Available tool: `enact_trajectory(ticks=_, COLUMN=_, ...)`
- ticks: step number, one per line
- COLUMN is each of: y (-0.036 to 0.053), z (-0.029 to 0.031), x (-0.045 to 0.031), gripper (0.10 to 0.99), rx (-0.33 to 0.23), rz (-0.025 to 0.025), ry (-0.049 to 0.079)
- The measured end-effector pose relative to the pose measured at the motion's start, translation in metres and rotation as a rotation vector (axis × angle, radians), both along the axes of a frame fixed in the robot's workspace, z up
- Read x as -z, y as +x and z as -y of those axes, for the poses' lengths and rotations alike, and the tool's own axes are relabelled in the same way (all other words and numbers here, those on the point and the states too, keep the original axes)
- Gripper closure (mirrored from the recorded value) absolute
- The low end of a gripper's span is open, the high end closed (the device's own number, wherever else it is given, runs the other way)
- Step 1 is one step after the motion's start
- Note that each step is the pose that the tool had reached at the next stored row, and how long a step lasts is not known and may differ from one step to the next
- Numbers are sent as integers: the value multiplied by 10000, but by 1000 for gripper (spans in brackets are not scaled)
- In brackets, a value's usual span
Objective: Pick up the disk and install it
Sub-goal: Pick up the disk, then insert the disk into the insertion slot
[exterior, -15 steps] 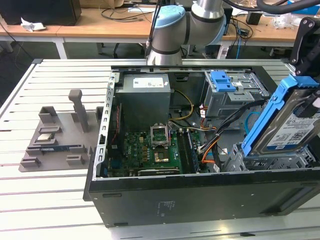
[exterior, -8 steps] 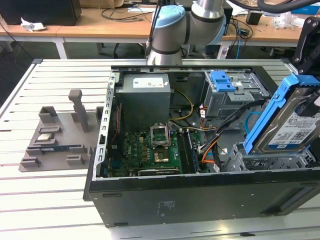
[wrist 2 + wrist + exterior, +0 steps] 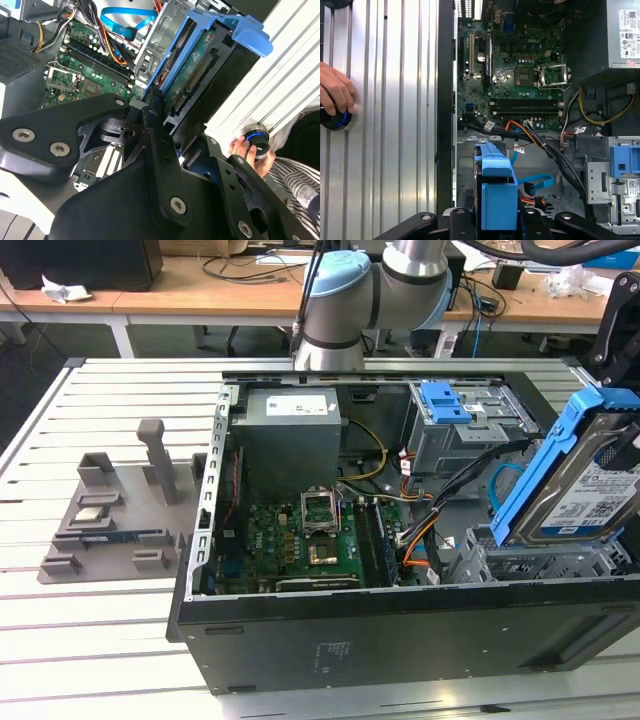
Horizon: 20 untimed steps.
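Observation:
The disk [image 3: 585, 480], a silver drive with a white-and-blue label in a bright blue carrier, hangs tilted over the metal drive cage [image 3: 540, 562] at the exterior view's right end of the open computer case. My gripper [image 3: 622, 430] comes down from above and is shut on it. In the second wrist view the disk [image 3: 200, 65] shows its circuit-board side and connector, gripped between the black fingers [image 3: 152, 117]. In the first wrist view the carrier [image 3: 495, 197] sits between my gripper's [image 3: 495, 225] links, above the cage floor.
A grey power-supply box [image 3: 292, 435], the motherboard [image 3: 300, 540] and loose cables [image 3: 440, 500] fill the case. A smaller blue bracket [image 3: 445, 400] sits on the upper cage. A grey fixture [image 3: 110, 510] lies at the exterior view's left. A person's hand [image 3: 335, 92] rests on a knob.

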<state>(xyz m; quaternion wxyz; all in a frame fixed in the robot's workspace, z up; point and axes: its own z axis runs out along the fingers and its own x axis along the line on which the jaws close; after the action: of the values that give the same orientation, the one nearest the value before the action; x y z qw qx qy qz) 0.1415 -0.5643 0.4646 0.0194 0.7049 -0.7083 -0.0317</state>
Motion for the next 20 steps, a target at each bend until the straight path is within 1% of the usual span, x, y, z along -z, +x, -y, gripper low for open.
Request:
enact_trajectory(ticks=8, y=1, z=0, x=0, gripper=718, rx=0, rz=0, ry=0)
enact_trajectory(ticks=12, y=4, z=0, x=8, gripper=718, rx=104, rz=0, ry=29)
enact_trajectory(ticks=14, y=5, z=-4, x=19, gripper=718, rx=185, rz=0, ry=68)
enact_trajectory(ticks=16, y=5, z=-12, x=30, gripper=718, rx=218, rz=-2, ry=251)
enact_trajectory(ticks=17, y=5, z=-13, x=33, gripper=718, rx=228, rz=-2, ry=314)
enact_trajectory(ticks=18, y=5, z=-14, x=54, gripper=718, rx=234, rz=-3, ry=345)
enact_trajectory(ticks=19, y=5, z=-14, x=91, gripper=718, rx=236, rz=-3, ry=345)
enact_trajectory(ticks=20, y=4, z=-28, x=125, gripper=718, rx=236, rz=-3, ry=347)
